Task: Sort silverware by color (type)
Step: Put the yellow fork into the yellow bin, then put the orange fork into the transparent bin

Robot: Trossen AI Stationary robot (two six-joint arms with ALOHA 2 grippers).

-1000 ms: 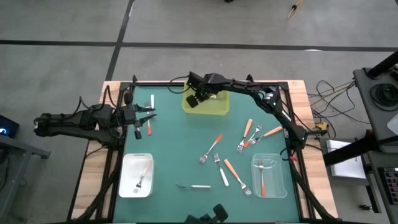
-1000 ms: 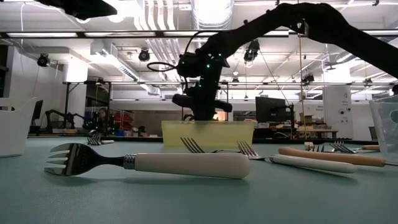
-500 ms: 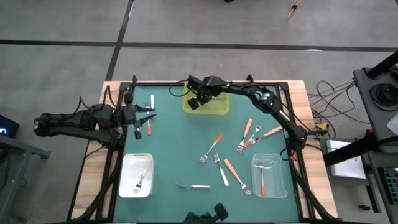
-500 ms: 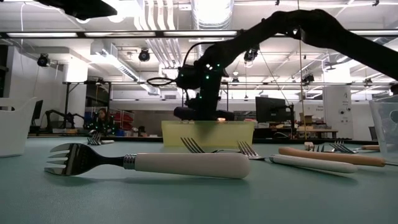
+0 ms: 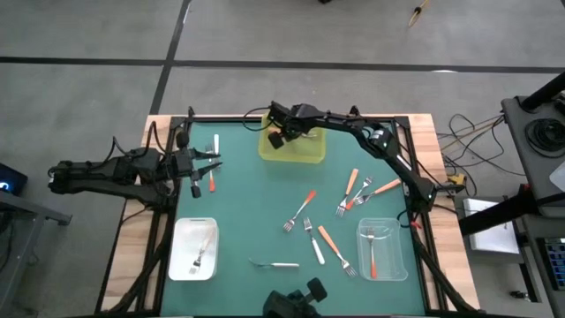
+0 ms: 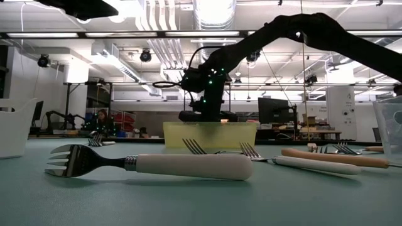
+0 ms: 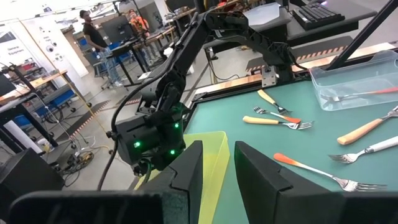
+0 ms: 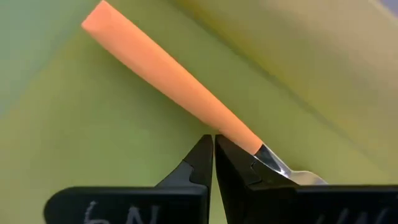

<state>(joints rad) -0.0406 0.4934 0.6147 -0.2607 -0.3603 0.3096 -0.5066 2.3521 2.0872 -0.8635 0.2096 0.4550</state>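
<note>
Your table (image 5: pixel 256 203) fills mid-frame, loose forks (image 5: pixel 300 210) scattered right of centre. The yellow bin (image 5: pixel 309 152) sits top centre; the right gripper (image 5: pixel 275 140) is at its left end, fingers (image 8: pixel 202 163) closed beside an orange fork (image 8: pixel 168 81) inside, gripping nothing. At left, the left gripper (image 5: pixel 212 165) hovers, fingers (image 7: pixel 261 171) part open, empty.

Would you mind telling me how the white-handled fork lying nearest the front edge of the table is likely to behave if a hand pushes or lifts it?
The white-handled fork looks stiff: metal tines, thick solid handle. Its rounded handle on the smooth green mat suggests it may roll or slide sideways if nudged. It is probably light, though a glossy handle could slip in a pinch.
</note>
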